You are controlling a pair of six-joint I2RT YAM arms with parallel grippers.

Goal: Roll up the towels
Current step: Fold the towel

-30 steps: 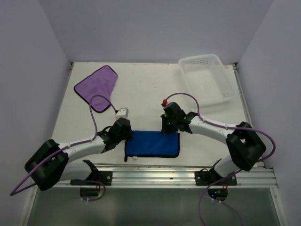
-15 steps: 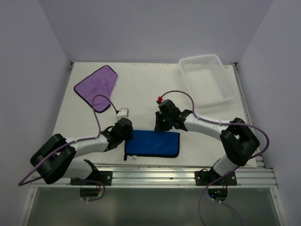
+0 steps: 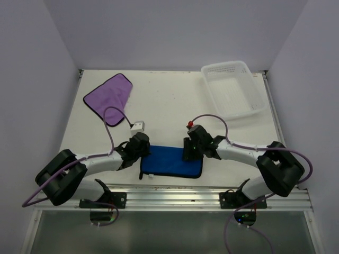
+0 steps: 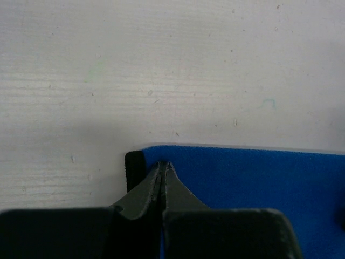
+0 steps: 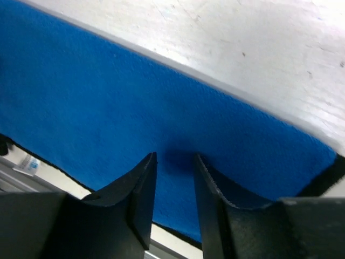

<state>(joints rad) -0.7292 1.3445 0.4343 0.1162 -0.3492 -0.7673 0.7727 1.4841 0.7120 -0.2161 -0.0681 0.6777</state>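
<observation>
The blue towel (image 3: 172, 163) lies flat as a folded strip near the table's front edge. My left gripper (image 3: 144, 152) is shut, its tips (image 4: 163, 163) resting on that towel's (image 4: 259, 178) far left corner by the dark hem; I see no cloth pinched between them. Over the right part of the blue towel (image 5: 108, 97) my right gripper (image 3: 189, 155) stands open, and only blue cloth shows in the gap at its tips (image 5: 173, 156). The purple towel (image 3: 108, 97) lies spread out at the back left, away from both arms.
A white perforated basket (image 3: 225, 67) stands at the back right. A metal rail (image 3: 212, 193) runs along the near edge just in front of the blue towel. A small white tag (image 5: 27, 162) sticks out of the towel's near hem.
My right gripper has opened and come down from the towel's far edge onto its right part. The left gripper stays shut at the left corner.
</observation>
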